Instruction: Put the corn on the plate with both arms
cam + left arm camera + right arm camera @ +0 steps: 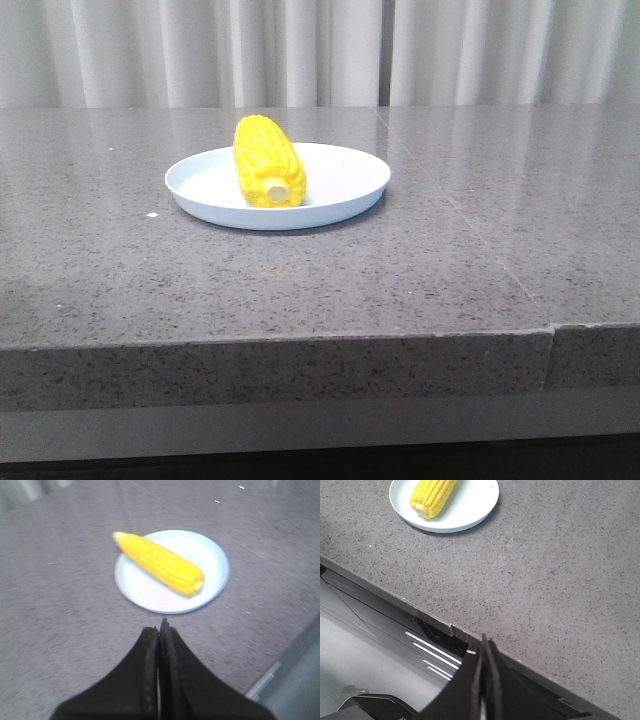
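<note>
The yellow corn (266, 161) lies on the pale blue-white plate (340, 180) on the grey stone table, its cream stub end toward the front. It also shows in the left wrist view, corn (160, 563) on plate (210, 555), and in the right wrist view, corn (433, 495) on plate (475, 502). My left gripper (160, 626) is shut and empty, high above the table, well away from the plate. My right gripper (485, 641) is shut and empty, over the table's front edge, far from the plate. Neither gripper shows in the front view.
The grey speckled table (450, 260) has a seam (470, 235) running to its front edge. A pale curtain (320, 50) hangs behind. In the right wrist view the table's front edge (395, 597) and the robot's base (370, 650) lie below.
</note>
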Action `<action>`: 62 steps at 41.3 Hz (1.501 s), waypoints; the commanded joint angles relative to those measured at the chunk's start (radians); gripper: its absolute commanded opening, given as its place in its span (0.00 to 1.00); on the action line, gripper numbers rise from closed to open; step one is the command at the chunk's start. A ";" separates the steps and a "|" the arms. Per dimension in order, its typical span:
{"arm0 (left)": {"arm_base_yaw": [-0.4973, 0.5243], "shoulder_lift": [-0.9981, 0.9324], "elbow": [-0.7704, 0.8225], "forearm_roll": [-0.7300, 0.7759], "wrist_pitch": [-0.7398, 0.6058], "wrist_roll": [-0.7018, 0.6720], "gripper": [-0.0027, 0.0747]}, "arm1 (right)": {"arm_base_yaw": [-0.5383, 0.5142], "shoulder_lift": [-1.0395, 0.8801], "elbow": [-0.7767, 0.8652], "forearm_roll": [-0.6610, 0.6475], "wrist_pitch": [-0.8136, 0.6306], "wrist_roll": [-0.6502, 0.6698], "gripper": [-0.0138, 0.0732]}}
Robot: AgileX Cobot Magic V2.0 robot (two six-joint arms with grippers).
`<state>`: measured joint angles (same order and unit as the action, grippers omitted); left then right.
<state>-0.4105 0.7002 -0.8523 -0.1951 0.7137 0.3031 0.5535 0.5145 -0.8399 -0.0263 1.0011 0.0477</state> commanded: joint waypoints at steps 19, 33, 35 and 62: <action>0.494 -0.537 0.434 -0.017 -0.384 -0.001 0.01 | -0.002 0.005 -0.023 -0.012 -0.063 -0.002 0.08; 0.450 -0.680 0.735 0.195 -0.640 -0.314 0.01 | -0.002 0.005 -0.023 -0.012 -0.063 -0.002 0.08; 0.450 -0.694 0.768 0.195 -0.679 -0.314 0.01 | -0.002 0.005 -0.023 -0.012 -0.063 -0.002 0.08; 0.421 -0.726 0.862 0.195 -0.774 -0.314 0.01 | -0.002 0.005 -0.023 -0.012 -0.062 -0.002 0.08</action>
<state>0.0175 -0.0029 0.0056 0.0000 0.0309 0.0000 0.5535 0.5129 -0.8399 -0.0277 1.0011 0.0486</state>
